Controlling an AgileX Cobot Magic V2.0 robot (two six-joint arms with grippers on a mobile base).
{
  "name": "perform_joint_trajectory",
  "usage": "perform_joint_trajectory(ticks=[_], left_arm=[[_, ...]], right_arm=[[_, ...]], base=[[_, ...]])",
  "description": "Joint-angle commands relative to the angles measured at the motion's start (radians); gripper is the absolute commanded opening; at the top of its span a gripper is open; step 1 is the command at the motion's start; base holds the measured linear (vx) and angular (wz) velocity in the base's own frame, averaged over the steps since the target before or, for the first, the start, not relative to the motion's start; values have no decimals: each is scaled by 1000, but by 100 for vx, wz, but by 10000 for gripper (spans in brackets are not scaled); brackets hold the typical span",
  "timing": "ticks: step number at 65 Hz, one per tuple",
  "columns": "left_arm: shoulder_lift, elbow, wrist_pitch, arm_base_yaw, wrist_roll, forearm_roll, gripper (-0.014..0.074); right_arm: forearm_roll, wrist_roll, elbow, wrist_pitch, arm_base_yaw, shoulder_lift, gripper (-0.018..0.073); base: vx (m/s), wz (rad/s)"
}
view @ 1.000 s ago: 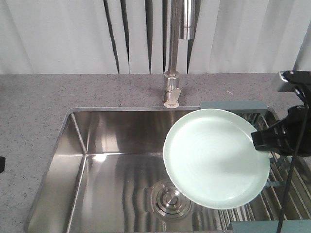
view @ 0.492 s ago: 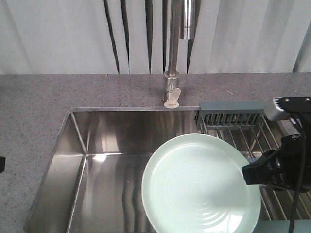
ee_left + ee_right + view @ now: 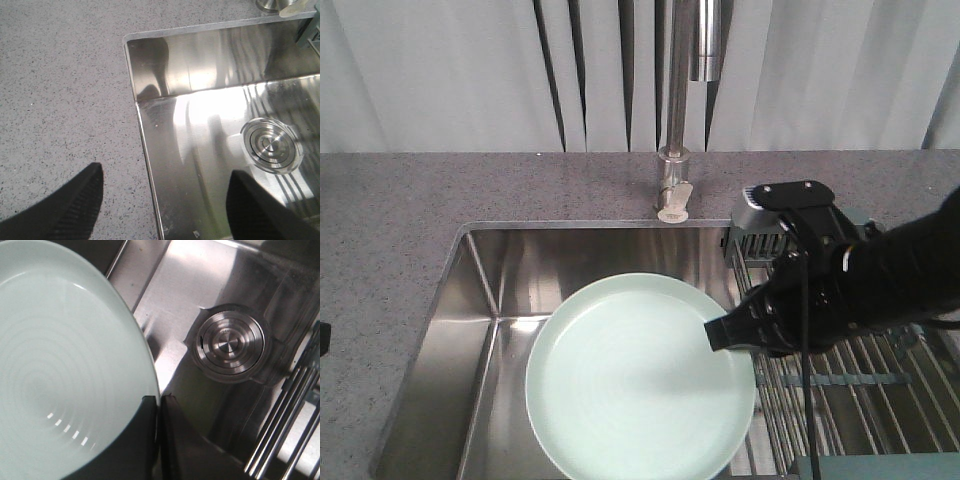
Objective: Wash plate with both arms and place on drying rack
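One pale mint plate (image 3: 630, 385) hangs over the sink basin (image 3: 490, 290), just left of the drying rack (image 3: 830, 400); my right gripper (image 3: 159, 400) pinches its right rim. My left gripper (image 3: 165, 200) gapes above the sink's left edge.

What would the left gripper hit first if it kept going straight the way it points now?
Probably the left rim of the stainless steel sink basin, where it meets the grey speckled countertop. The left gripper, jaws open, frames that edge with nothing in between, though depth is unclear.
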Motion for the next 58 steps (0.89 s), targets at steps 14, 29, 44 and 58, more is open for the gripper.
perform_joint_trajectory(ticks=[14, 29, 44, 58], left_arm=[[-4, -24, -59, -3, -13, -2, 485], [-4, -24, -59, -3, -13, -2, 485], [-4, -24, -59, -3, -13, -2, 485], [-4, -24, -59, -3, -13, -2, 485]], right_arm=[[-12, -38, -249, -35, -29, 152, -1], [-12, -67, -368, -21, -122, 234, -1], [-11, -70, -403, -3, -231, 260, -1], [-32, -86, -399, 44, -309, 230, -1]], base=[[0, 0], [0, 0], [0, 0], [0, 0]])
